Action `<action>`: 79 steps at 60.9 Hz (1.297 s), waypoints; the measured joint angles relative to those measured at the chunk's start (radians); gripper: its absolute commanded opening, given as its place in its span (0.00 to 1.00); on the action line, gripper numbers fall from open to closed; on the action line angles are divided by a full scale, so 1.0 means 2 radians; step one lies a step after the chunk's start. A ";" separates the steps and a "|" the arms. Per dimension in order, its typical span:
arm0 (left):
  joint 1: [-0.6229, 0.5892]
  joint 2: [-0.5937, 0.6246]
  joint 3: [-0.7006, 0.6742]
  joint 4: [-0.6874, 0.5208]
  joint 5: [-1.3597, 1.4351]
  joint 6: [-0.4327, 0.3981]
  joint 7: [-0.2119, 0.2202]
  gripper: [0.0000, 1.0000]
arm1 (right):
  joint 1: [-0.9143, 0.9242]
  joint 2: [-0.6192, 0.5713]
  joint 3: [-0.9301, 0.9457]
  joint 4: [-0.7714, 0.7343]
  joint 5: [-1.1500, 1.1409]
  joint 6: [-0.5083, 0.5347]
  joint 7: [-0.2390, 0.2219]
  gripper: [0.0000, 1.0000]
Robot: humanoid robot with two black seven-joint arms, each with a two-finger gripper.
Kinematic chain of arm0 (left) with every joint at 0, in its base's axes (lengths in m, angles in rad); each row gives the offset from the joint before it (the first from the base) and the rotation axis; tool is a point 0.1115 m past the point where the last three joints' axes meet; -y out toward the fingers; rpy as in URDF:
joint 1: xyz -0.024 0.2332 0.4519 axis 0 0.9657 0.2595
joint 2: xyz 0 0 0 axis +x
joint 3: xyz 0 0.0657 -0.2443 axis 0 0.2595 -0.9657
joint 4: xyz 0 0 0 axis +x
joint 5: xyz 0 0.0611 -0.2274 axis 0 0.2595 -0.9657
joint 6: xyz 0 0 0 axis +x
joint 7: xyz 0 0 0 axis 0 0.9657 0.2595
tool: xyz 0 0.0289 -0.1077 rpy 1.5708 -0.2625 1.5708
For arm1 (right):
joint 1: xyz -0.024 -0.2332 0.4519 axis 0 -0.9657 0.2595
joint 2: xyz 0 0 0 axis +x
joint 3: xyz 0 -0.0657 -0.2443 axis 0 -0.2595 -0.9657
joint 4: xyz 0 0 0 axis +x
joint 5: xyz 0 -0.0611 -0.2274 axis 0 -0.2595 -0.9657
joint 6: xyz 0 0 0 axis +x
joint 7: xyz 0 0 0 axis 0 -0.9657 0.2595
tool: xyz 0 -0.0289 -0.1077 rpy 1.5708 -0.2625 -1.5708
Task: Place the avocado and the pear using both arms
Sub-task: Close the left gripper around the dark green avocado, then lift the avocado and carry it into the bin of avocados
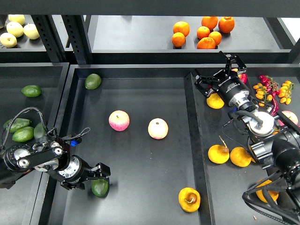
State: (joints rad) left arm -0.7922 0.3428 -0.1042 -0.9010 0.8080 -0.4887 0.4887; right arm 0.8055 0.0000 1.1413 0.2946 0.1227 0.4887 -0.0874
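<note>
The left pincer (100,178) sits low at the left of the middle tray (140,197), its dark fingers around the top of the avocado (100,188), which rests on the tray floor near the front left corner. The fingers are wide open, not pinching the fruit (the dark metal against the dark skin makes the exact contact hard to read).

The right pincer (224,70) reaches up over the back of the right tray (201,140), its fingers spread wide with nothing between them. Just below it lies a yellow fruit (215,101), partly hidden by the arm.

The pear (189,199) lies on the middle tray near the front right corner, with its brown stem hollow showing, well apart from both pincers.

In the middle of the same tray stand two pink apples (119,120), side by side but not touching, the paler one (158,128) to the right. A lighter green fruit (93,81) rests at the back left corner.

The right tray also holds two more yellow-orange fruits (219,153) touching each other beside the arm, and a cluster of small red and orange peppers (274,91) at the back. The left tray (42,70) holds several green fruits (31,91). On the shelf (131,35) behind are oranges (206,33) at right and pale yellow fruits (16,30) at left.
</note>
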 measured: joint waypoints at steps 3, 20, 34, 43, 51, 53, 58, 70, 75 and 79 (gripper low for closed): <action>0.001 -0.002 0.000 0.003 0.000 0.000 0.000 0.99 | 0.000 0.000 0.000 0.000 0.000 0.000 0.000 0.99; 0.003 -0.008 -0.006 0.008 0.000 0.000 0.000 0.73 | 0.000 0.000 0.000 0.000 0.000 0.000 0.000 0.99; 0.006 -0.010 -0.016 0.007 -0.001 0.000 0.000 0.49 | -0.004 0.000 0.000 0.000 0.000 0.000 0.000 0.99; 0.011 -0.010 -0.031 0.014 -0.001 0.000 0.000 0.43 | -0.006 0.000 0.000 0.000 0.000 0.000 0.000 0.99; 0.015 -0.010 -0.049 0.025 -0.001 0.000 0.000 0.39 | -0.007 0.000 -0.001 0.000 0.000 0.000 0.000 0.99; 0.015 -0.010 -0.051 0.026 -0.002 0.000 0.000 0.37 | -0.007 0.000 -0.001 0.000 0.000 0.000 0.000 0.99; 0.014 -0.010 -0.056 0.027 -0.005 0.000 0.000 0.35 | -0.007 0.000 -0.001 0.000 0.000 0.000 0.000 0.99; 0.010 0.004 -0.092 0.026 -0.012 0.000 0.000 0.32 | -0.007 0.000 -0.001 0.000 0.000 0.000 0.000 0.99; 0.008 0.016 -0.105 0.022 -0.014 0.000 0.000 0.32 | -0.007 0.000 -0.001 0.000 0.000 0.000 0.000 0.99; 0.004 0.033 -0.118 0.021 -0.018 0.000 0.000 0.32 | -0.007 0.000 -0.002 0.000 0.000 0.000 0.000 0.99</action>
State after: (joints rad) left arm -0.7844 0.4090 -0.3393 -0.8590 0.7725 -0.4885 0.4887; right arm 0.7913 0.0000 1.1382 0.2938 0.1227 0.4887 -0.0874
